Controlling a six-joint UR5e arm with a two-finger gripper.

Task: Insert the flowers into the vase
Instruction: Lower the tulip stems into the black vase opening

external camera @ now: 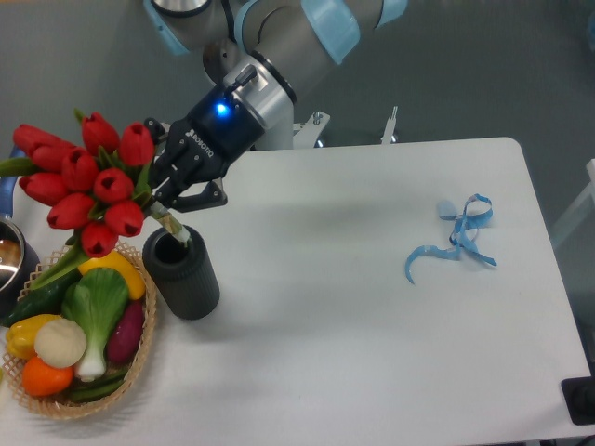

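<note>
One gripper (165,190) pinches the flowers (85,181) by the stems, their ends just over the vase (182,277) mouth; next, I judge, lower them straight in.

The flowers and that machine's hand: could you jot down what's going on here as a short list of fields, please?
flowers: red tulip bunch, tilted, heads leaning left over the basket
held by: hand, shut on the stems
stem ends: at the vase's mouth, just dipping in
vase: dark cylinder, upright on the white table
basket: wicker, holding vegetables, left of the vase
ribbon: curly blue, far right, untouched
pot: partly visible at left edge
</note>
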